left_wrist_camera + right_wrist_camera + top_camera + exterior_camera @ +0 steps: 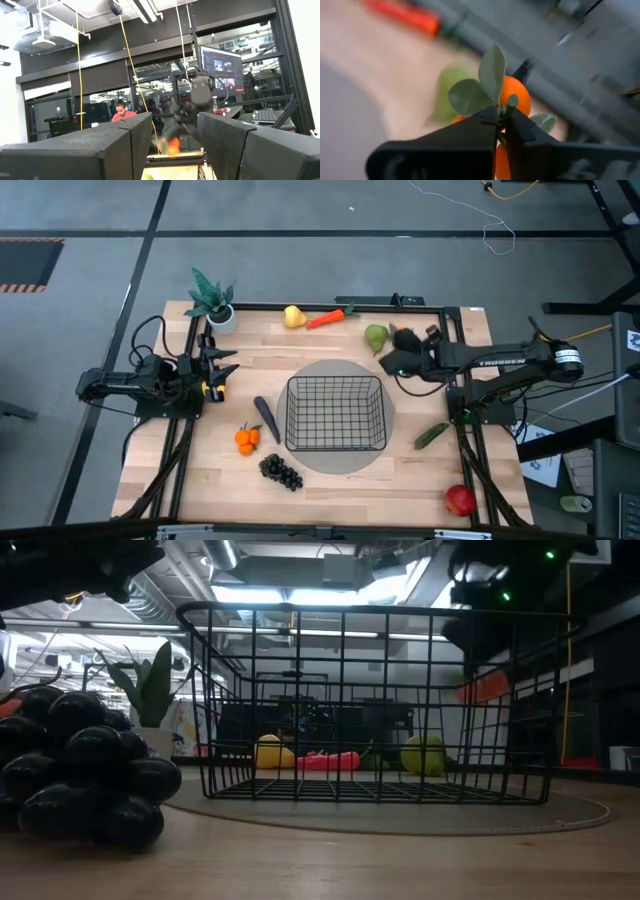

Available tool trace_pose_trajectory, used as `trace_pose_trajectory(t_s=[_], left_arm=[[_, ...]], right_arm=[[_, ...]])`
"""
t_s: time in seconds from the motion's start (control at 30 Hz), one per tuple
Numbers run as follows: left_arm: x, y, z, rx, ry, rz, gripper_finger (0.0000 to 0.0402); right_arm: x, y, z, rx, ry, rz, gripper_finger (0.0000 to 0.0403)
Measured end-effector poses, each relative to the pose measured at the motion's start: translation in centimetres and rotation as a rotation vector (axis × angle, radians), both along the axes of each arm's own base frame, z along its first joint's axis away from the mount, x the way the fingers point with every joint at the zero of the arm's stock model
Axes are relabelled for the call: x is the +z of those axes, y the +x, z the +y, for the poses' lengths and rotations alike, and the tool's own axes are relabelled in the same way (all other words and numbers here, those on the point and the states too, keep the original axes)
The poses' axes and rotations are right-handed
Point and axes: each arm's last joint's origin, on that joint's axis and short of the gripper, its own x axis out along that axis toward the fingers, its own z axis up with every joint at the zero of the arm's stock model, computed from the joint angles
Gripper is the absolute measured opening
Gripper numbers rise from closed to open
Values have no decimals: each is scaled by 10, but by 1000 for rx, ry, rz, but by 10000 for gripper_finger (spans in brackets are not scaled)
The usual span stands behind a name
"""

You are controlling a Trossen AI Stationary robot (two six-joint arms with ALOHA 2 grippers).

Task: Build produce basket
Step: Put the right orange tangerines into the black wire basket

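We are carrying an orange toward the empty basket (336,413).
The basket is sitting mid-tabletop (230,470); our right gripper (392,362), fingers pinching the orange (514,95) by its leafy stem, is hovering just beyond its far-right corner, needing a move over it before letting go. The left gripper (222,370) is waiting, fingers spread.

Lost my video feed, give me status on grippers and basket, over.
Right gripper shut on orange, near green pear. Left gripper open, parked. Basket empty, nothing blocking.

The basket (336,414) sits mid-table, grapes (281,471) before it, pear (375,337) seemingly behind.
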Motion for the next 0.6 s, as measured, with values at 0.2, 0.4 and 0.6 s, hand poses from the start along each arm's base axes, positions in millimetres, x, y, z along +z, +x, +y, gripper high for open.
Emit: trace_pose_trajectory(t_s=[0.2,0.4,0.6], left_arm=[[0,0,0,0,0,0,151],[0,0,0,0,0,0,151],[0,0,0,0,0,0,151]], right_arm=[[20,12,-3,5,-161,-41,2],[26,23,5,132,-148,-71,1],[33,35,17,359,-155,-53,1]])
